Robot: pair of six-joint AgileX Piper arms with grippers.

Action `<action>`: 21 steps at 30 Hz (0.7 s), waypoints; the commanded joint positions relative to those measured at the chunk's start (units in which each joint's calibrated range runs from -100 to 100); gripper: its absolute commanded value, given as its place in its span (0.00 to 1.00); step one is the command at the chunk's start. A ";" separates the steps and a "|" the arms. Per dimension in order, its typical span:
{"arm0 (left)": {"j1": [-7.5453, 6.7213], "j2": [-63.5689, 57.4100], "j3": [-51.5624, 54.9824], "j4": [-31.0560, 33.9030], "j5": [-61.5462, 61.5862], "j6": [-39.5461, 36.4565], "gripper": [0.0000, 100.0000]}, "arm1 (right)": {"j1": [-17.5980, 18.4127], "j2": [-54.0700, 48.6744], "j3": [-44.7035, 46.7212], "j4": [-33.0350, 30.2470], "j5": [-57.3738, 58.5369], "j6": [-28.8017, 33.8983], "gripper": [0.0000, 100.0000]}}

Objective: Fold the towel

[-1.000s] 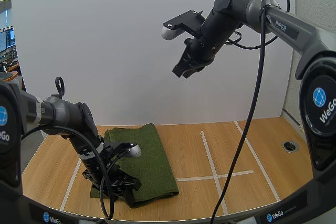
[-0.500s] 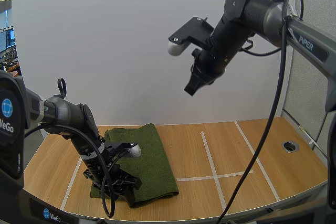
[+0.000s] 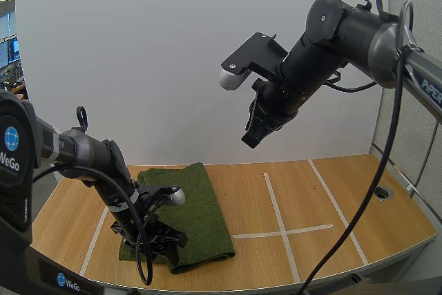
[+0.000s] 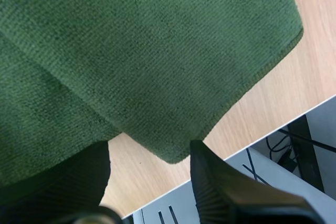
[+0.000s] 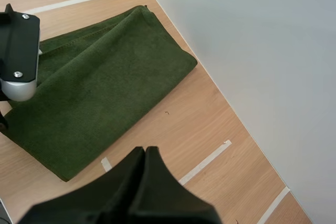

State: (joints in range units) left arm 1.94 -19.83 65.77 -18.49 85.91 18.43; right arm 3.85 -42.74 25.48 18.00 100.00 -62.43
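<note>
Wooden table (image 3: 242,198) with white tape lines (image 3: 276,212) and a round hole (image 3: 381,192) near its right edge.

You see a white wall (image 3: 124,60) behind a wooden table (image 3: 359,215), pale tape lines (image 3: 275,208) crossing it, a round grommet (image 3: 381,192) near its right edge.

1. Your left arm (image 3: 90,160) reaches in from 9 o'clock in the high view, elbow bent, wrist low at 7 o'clock.
2. Your left gripper (image 3: 157,241) points down, its fingers (image 4: 220,187) standing apart, ribbed faces turned to each other.
3. Your right arm (image 3: 345,29) comes in from 3 o'clock, raised high.
4. Your right gripper (image 3: 250,137) hangs in the air, aimed toward 7 o'clock, tips pressed together as one dark wedge.
</note>
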 commanded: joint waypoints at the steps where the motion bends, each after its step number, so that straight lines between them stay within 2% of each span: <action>1: -0.03 0.60 1.20 -2.33 -3.74 1.28 0.75 | -0.22 -1.48 0.21 1.91 0.00 -0.51 0.00; 7: -0.03 3.57 1.70 -2.55 -8.79 2.24 0.75 | -0.22 -1.66 0.21 2.47 0.00 -0.51 0.00; 19: -0.03 7.38 1.75 -3.73 -9.41 3.69 0.75 | -0.22 -2.73 0.21 2.85 0.00 -0.51 0.00; 21: -0.03 7.38 1.75 -3.87 -9.41 3.73 0.71 | -0.22 -2.73 0.21 2.99 0.00 -0.51 0.00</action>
State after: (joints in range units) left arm 1.94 -14.17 67.23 -20.08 77.83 20.23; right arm 3.85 -43.64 25.48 20.13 100.00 -62.50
